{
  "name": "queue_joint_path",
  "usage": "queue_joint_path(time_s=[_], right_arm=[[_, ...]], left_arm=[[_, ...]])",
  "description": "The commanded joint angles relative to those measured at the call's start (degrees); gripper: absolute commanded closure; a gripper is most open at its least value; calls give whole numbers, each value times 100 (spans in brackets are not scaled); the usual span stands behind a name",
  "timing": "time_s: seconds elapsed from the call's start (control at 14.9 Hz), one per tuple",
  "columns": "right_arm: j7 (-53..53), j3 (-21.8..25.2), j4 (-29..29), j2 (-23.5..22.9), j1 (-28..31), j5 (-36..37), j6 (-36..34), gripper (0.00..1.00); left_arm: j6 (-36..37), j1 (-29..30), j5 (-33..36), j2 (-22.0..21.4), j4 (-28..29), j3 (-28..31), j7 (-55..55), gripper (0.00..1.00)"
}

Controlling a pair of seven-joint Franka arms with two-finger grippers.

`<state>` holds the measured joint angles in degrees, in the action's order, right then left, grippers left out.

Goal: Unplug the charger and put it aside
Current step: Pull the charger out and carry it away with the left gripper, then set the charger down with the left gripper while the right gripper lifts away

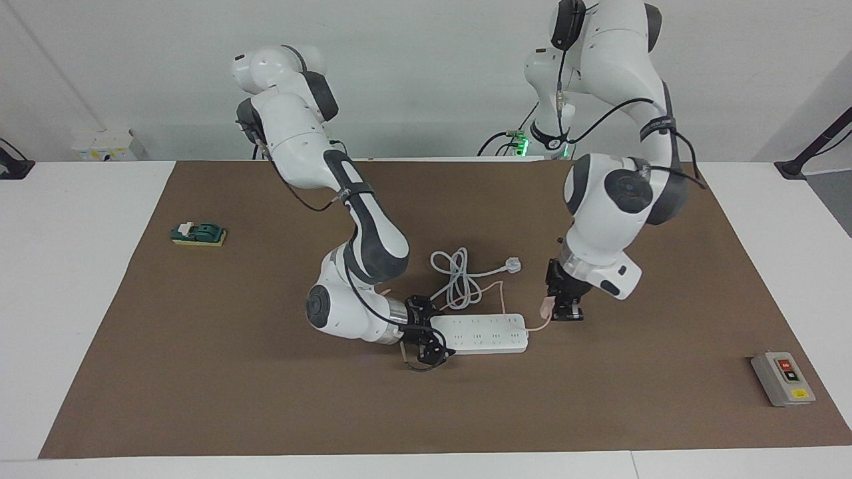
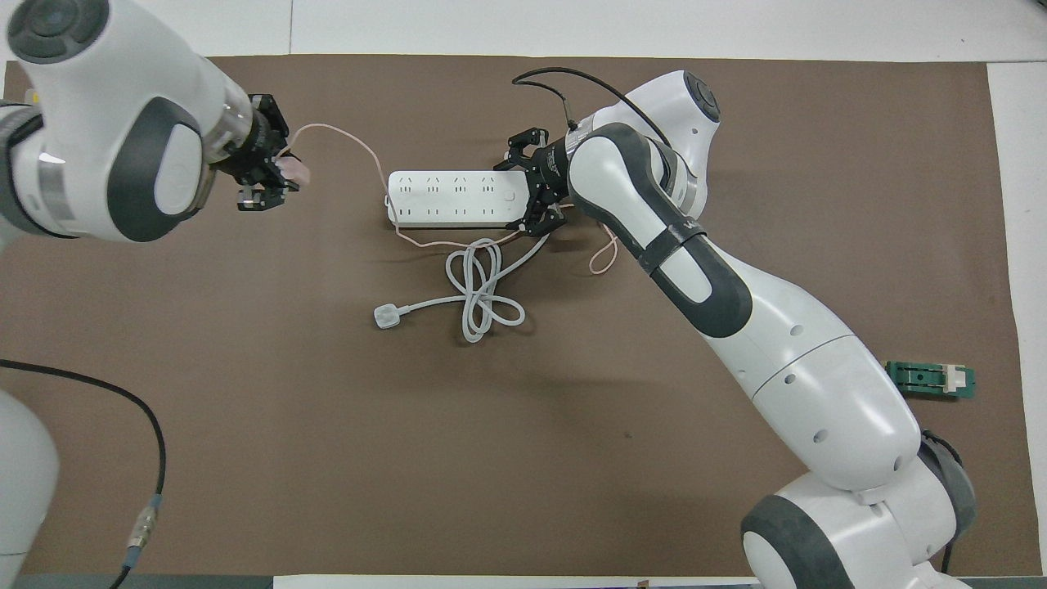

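The pale pink charger (image 1: 546, 307) (image 2: 294, 173) is out of the white power strip (image 1: 489, 332) (image 2: 446, 199). My left gripper (image 1: 561, 307) (image 2: 276, 173) is shut on it and holds it well above the mat, off the strip's end toward the left arm's end of the table. Its thin pink cable (image 1: 496, 287) (image 2: 360, 143) trails from it back past the strip. My right gripper (image 1: 427, 334) (image 2: 533, 190) is low at the strip's other end, with a finger on each long side of it.
A white plug (image 1: 512, 264) (image 2: 386, 316) with a coiled thick cord (image 1: 456, 276) (image 2: 483, 298) lies nearer to the robots than the strip. A green block (image 1: 198, 233) (image 2: 932, 379) lies toward the right arm's end. A grey switch box (image 1: 782, 378) sits at the left arm's end.
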<state>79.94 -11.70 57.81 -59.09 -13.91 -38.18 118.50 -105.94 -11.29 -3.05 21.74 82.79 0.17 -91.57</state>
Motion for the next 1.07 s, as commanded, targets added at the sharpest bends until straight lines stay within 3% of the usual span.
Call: queue_joint_path(time_s=[0.0,0.13,0.2,0.27,0.47,0.74,0.8,0.87,0.94,1.01], right_arm=[[-330,-52,-138,-252,-76,-58,429,41],[-321,-52,-138,-252,-76,-58,429,39],[-277,-52,-138,-243,-94,-58,455,15],[-216,-43,-138,-208,-164,-49,490,0],[179,-25,-138,72,-164,-14,385,0],[399,18,28,792,2,21,-141,0],[496,88,72,1011,37,22,-308,0],[575,167,142,1231,55,22,-484,0],[611,272,178,1425,73,22,-668,0],[620,395,170,1601,82,22,-948,0]], left_arm=[[564,555,15,-355,167,-26,1181,100],[628,995,15,-407,263,-26,2146,100],[584,1232,15,-460,377,-26,2700,100],[575,1469,15,-495,465,-26,3236,100],[400,1988,15,-653,781,-26,4495,100],[-58,2052,24,-865,1362,-26,5000,100],[-58,2052,24,-865,1362,-26,5000,64],[-58,2025,33,-856,1336,-26,5017,10],[-49,1982,41,-847,1301,-26,5026,0],[-40,1964,59,-847,1292,-26,5043,0]])
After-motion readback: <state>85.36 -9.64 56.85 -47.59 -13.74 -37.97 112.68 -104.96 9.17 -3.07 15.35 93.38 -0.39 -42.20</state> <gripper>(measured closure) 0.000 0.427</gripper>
